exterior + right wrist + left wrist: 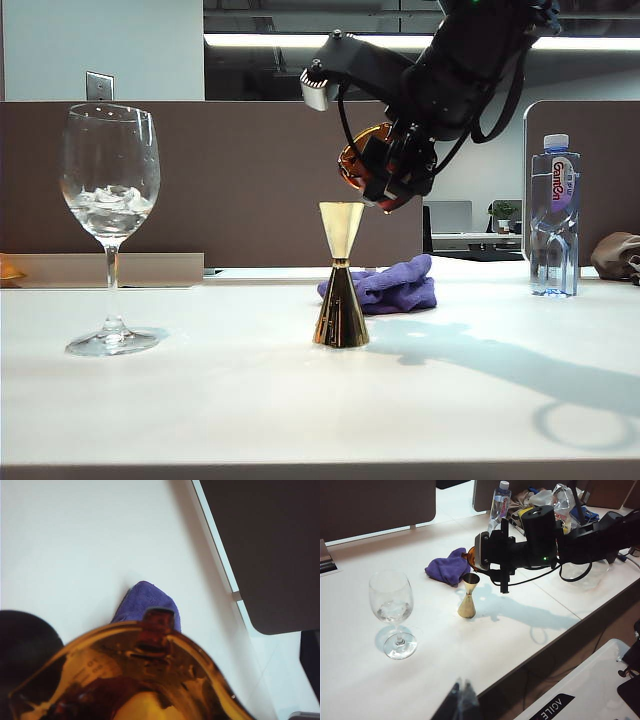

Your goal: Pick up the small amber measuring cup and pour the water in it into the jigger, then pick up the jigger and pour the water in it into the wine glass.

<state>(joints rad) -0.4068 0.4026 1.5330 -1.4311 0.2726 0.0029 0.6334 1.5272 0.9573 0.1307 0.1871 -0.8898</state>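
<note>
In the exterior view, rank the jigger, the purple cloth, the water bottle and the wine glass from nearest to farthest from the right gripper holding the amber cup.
Right gripper, holding the small amber measuring cup tilted, above the table:
1. Jigger, just below and slightly left.
2. Purple cloth, below, behind the jigger.
3. Water bottle, far right.
4. Wine glass, far left.

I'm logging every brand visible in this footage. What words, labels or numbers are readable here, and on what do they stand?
"Ganten", roughly: the vertical label of the water bottle; its smaller print is too small to read.
"AGILE": white letters on a black tag, cut off by the edge of the left wrist view, on the white robot base.
Graduation marks on the small amber measuring cup held by the right gripper: too blurred to read.
</note>
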